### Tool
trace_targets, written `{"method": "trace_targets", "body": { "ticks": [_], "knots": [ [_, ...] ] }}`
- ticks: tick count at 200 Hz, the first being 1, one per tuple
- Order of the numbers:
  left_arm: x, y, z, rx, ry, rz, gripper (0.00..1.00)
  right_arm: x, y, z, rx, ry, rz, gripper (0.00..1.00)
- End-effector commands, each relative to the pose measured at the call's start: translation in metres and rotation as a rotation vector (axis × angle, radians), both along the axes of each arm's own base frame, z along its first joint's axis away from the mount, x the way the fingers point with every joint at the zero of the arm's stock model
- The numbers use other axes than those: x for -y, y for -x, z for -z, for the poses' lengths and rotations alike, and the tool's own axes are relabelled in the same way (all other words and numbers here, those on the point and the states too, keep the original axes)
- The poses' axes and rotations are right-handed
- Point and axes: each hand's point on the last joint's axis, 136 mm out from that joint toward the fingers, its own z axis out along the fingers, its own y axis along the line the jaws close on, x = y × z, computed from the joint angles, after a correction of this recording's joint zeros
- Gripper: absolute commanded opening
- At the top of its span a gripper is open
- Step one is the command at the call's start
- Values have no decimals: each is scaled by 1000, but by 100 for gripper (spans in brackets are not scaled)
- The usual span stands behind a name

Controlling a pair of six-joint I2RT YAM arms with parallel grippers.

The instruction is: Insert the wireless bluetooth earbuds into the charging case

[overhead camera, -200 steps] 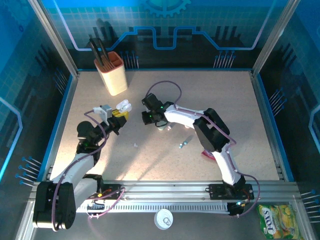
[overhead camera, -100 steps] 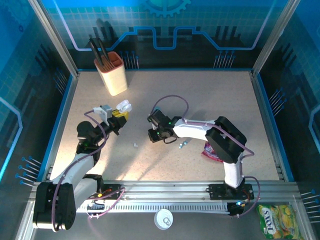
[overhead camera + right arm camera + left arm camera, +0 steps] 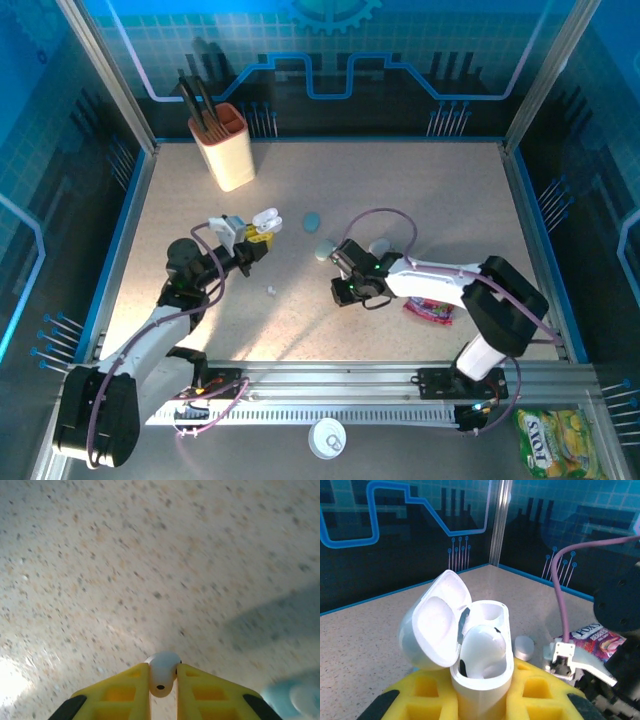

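Wireless bluetooth earbuds are split three ways. The pinched earbud sits in the right claw, which is narrow on it, low over the speckled counter. The seated earbud fills one well of the charging case, which the left claw clamps at ten o'clock from the right claw. The loose earbud lies at nine o'clock. The pinched bud is glossy, rounded plastic, caught only at the tips of the yellow pads, so it could squirt out or twist. The free well is small, and a misaligned bud would jam or bounce off the open lid.
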Motion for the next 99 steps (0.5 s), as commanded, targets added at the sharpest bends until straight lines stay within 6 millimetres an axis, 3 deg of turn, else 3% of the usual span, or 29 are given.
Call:
{"method": "trace_targets", "body": {
  "ticks": [1,40,99],
  "knots": [
    [0,-5,-10,61,-27,-14,3,21,7,4,-20,45,51,17],
    [1,-5,-8,48,-20,-13,3,32,10,16,-49,75,66,19],
    [0,-5,5,18,-31,-16,3,24,8,-4,-53,55,32,35]
  ]
}}
